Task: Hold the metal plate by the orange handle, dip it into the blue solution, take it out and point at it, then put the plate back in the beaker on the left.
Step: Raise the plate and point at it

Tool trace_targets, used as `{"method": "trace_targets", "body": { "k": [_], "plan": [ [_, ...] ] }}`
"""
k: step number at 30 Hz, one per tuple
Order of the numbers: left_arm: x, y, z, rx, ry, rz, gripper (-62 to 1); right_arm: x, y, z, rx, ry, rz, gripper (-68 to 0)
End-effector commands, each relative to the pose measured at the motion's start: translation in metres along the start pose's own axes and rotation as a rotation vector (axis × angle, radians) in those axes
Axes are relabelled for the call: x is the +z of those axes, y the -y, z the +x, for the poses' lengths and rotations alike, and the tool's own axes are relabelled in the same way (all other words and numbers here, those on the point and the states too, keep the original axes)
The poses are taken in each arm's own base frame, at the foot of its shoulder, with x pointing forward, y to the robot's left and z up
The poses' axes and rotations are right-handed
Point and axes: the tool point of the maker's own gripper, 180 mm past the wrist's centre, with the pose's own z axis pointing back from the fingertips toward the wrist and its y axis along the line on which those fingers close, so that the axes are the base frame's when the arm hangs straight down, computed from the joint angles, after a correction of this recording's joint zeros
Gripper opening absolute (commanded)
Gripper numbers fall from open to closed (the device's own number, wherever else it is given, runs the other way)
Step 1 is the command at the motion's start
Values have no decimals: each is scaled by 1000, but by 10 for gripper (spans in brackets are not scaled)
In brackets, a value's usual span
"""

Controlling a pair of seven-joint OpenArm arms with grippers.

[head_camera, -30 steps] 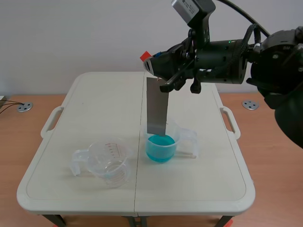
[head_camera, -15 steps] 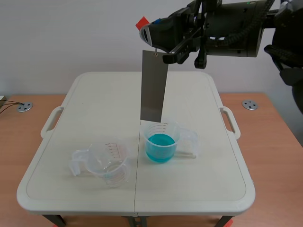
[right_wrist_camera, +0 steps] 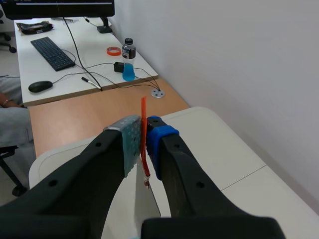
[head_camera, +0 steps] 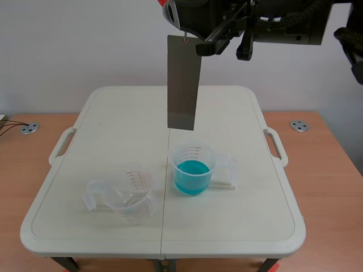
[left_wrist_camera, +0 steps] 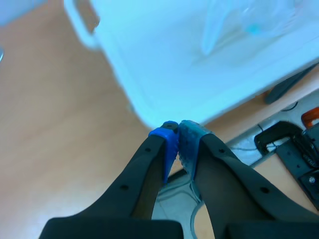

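A grey metal plate [head_camera: 182,82] hangs upright high above the table, clear of the beaker of blue solution [head_camera: 193,169] below it. My right gripper [head_camera: 180,17] comes in across the top from the right and is shut on the plate's orange handle [right_wrist_camera: 144,133], which shows as a thin orange strip pinched between its pads. The empty clear beaker [head_camera: 129,194] stands at the front left of the table. My left gripper [left_wrist_camera: 178,130] is shut on nothing, off the table's edge over the wooden desk top; it is out of the scene view.
The white folding table [head_camera: 113,124] has carry handles on both sides. In the right wrist view, a desk with a keyboard [right_wrist_camera: 52,52], mouse, cables and a small bottle [right_wrist_camera: 128,66] stands beyond the table. A black clamp [left_wrist_camera: 289,144] lies under the left gripper's side.
My right gripper has lifted the plate straight up out of the blue solution; its lower edge now hangs well above the beaker's rim.
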Motion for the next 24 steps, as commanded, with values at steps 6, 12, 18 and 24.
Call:
{"method": "trace_targets", "body": {
  "k": [6,12,18,24],
  "plan": [
    [-37,12,65,-75,204,-101,-593,2,0,15,27,38,11,-662],
    [-69,40,90,-132,255,-202,-593,2,0,15,27,35,11,-662],
    [-93,70,120,-165,315,-295,-593,2,0,14,27,32,11,-662],
    [-117,86,144,-189,338,-315,-593,2,0,14,27,29,11,-662]
  ]
}}
